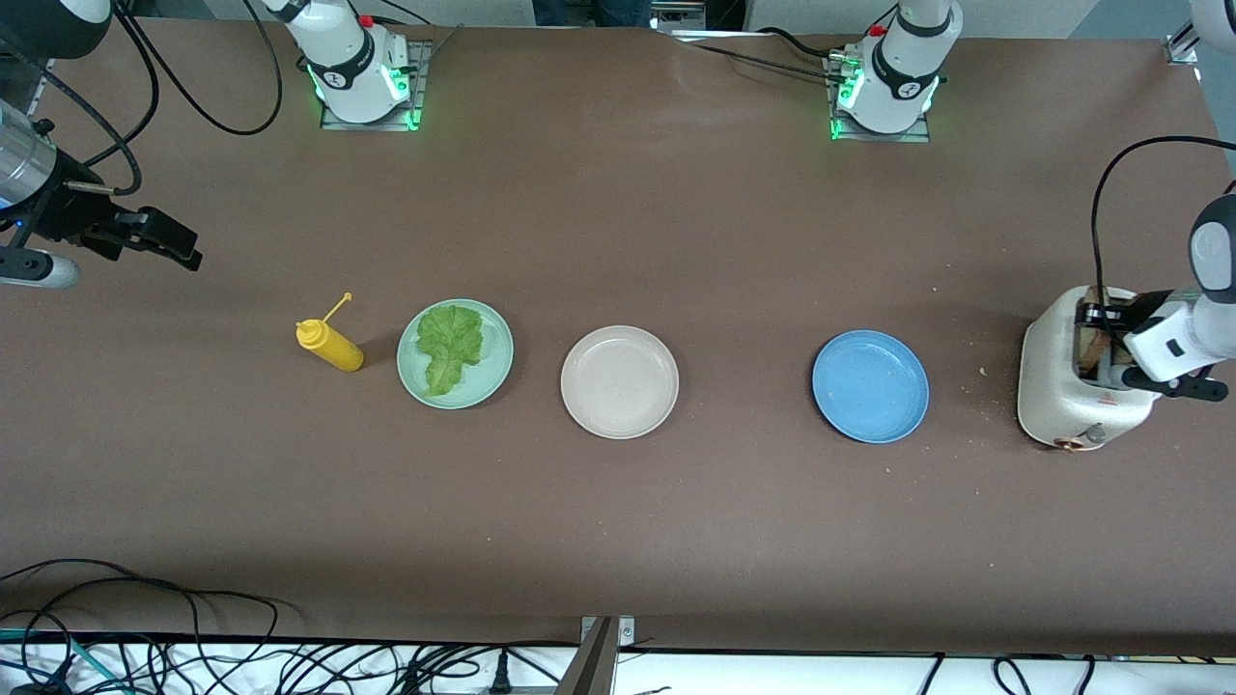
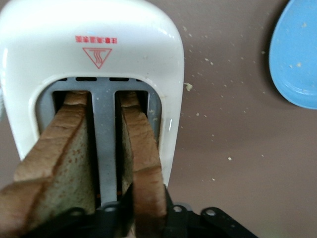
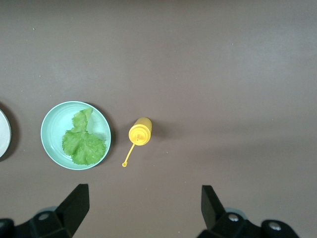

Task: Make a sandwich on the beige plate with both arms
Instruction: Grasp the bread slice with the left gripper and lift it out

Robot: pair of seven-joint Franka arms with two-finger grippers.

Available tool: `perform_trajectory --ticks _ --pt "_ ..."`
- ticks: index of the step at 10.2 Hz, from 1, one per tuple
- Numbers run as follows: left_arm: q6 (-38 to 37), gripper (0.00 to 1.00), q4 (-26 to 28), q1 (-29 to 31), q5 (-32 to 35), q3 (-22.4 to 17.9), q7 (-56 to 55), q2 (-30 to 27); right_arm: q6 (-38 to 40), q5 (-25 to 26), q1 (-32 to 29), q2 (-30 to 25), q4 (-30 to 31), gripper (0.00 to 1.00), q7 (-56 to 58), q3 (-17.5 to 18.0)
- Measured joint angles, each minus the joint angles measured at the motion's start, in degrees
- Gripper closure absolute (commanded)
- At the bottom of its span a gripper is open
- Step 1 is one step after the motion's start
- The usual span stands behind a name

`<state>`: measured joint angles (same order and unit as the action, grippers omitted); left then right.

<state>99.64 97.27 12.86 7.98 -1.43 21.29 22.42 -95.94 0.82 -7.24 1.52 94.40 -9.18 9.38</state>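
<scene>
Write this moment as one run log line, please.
left gripper: shut on bread slice in toaster | right gripper: open, waiting | beige plate: bare

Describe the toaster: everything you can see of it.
The toaster is a rounded, glossy white appliance with a red warning triangle and red lettering on top, standing at the left arm's end of the table beside the blue plate. Two slots each hold an upright slice of bread. The left gripper is at one slot, closed on the bread slice there. Crumbs lie around its base.
</scene>
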Motion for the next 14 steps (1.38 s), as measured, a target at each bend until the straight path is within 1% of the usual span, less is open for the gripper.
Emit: perform_trajectory --ticks 5,6,9,11,12,14 --pt "-0.1 1.0 -0.7 0.4 0.1 -0.4 2.3 0.0 0.0 0.0 0.0 0.0 0.0 0.0 0.0 0.0" --pt "-1.1 1.0 -1.5 0.4 0.1 -0.4 2.3 0.1 0.0 0.0 0.0 0.0 0.0 0.0 0.0 -0.1" --pt "-3.6 1.0 -5.7 0.5 0.8 -0.5 2.3 1.4 0.0 0.0 0.0 0.0 0.0 0.0 0.0 -0.1" --pt "-4.7 1.0 -7.4 0.5 1.0 -0.6 2.3 2.3 0.0 0.0 0.0 0.1 0.0 0.0 0.0 -0.1" --pt "-6.3 1.0 -8.9 0.4 1.0 -0.6 2.3 2.7 0.0 0.0 0.0 0.2 0.0 0.0 0.0 -0.1" --pt "-12.4 1.0 -14.3 0.0 0.8 -0.2 2.3 3.4 0.0 0.2 0.0 0.2 0.0 0.0 0.0 -0.2"
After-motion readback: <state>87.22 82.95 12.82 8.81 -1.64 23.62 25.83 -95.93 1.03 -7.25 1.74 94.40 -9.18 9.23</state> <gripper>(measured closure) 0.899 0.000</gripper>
